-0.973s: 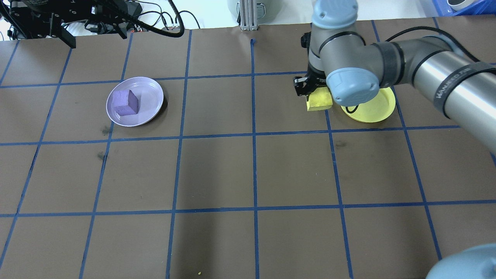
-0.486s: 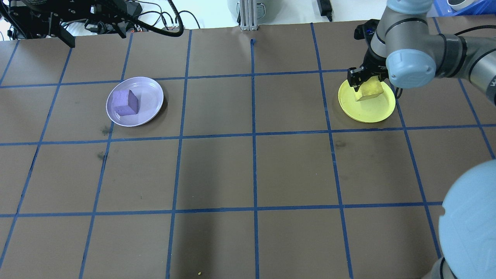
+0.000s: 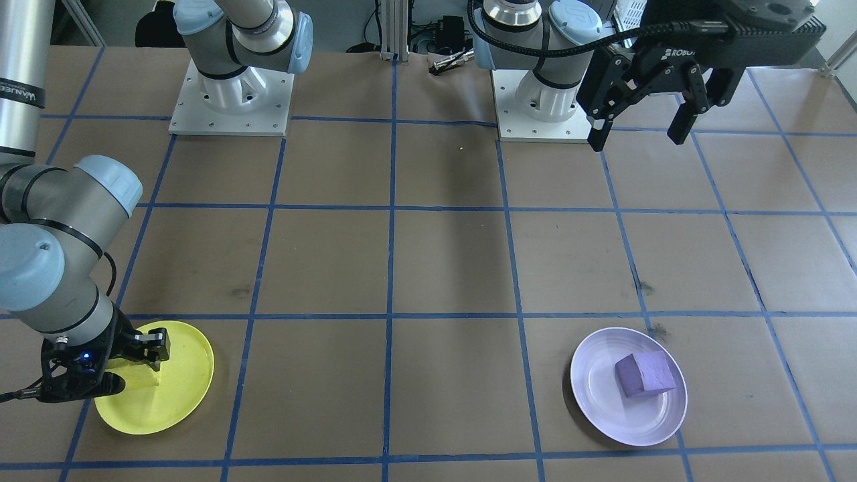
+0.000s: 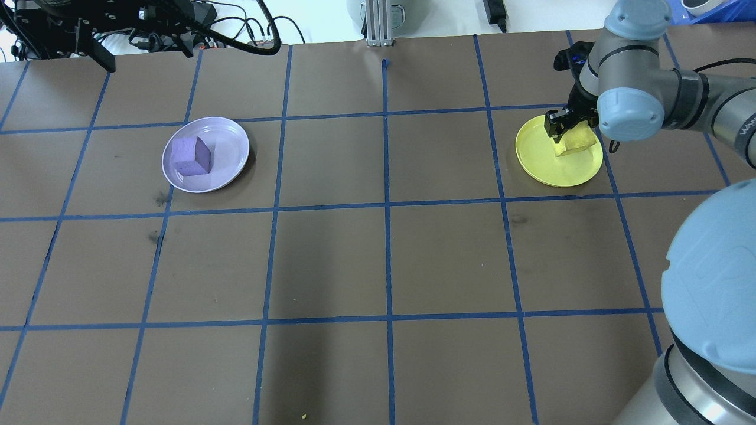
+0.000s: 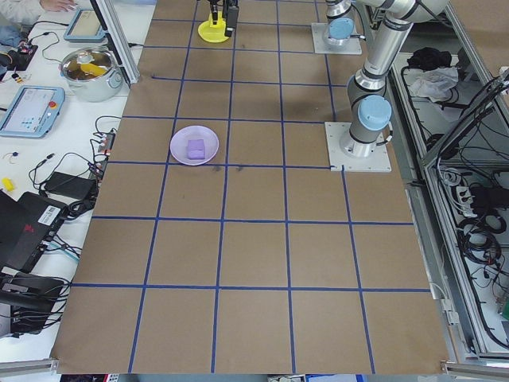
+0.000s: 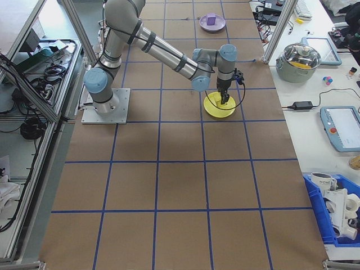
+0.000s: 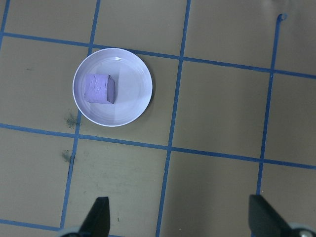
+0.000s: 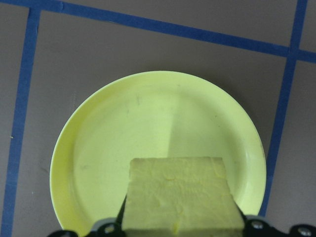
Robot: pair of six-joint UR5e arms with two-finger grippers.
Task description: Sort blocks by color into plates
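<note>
The yellow block is gripped by the closed right pincer, apparently just above the yellow plate; release is called for next.

Two blocks are showing — one yellow block, one purple block — and two plates: a yellow plate, a lavender plate.

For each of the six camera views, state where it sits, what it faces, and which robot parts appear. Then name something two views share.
Front-facing: across the table, facing both bases; left gripper open.
Overhead: behind the robot; right gripper holds the yellow block.
Exterior left: table end, purple block near.
Exterior right: opposite end, yellow plate midway.
Left wrist: looks down on lavender plate.
Right wrist: above yellow plate.
Shared: both wrist views show a plate.
</note>
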